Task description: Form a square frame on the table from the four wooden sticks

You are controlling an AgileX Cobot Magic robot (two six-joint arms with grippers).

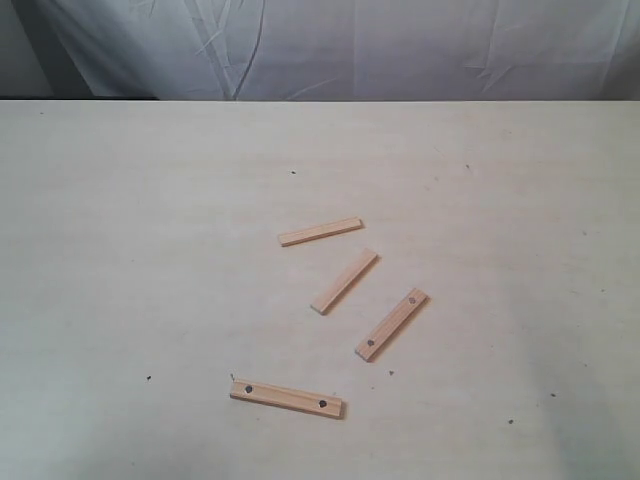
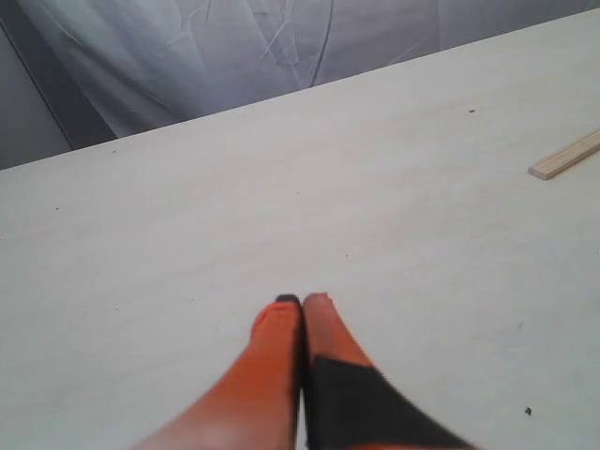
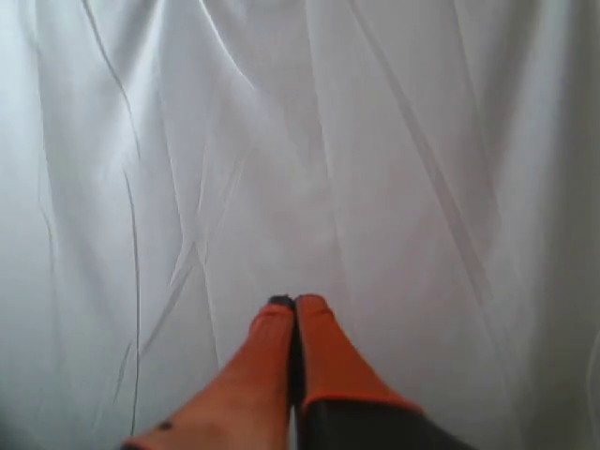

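Four wooden sticks lie scattered and apart on the table [image 1: 130, 260]; no square frame is formed. A plain stick [image 1: 320, 231] is farthest back, and a second plain stick [image 1: 344, 281] slants just in front of it. A dotted stick [image 1: 391, 324] lies to the right. Another dotted stick [image 1: 286, 397] lies near the front edge. Neither gripper shows in the exterior view. My left gripper [image 2: 302, 300] is shut with nothing in it, above bare table, with one stick end [image 2: 566, 157] far off to its side. My right gripper [image 3: 294, 301] is shut, empty, facing the cloth.
A wrinkled grey-white cloth backdrop [image 1: 380, 45] hangs behind the table's far edge. Tiny dark specks [image 1: 149, 378] dot the tabletop. Wide bare tabletop spreads to the left and right of the sticks.
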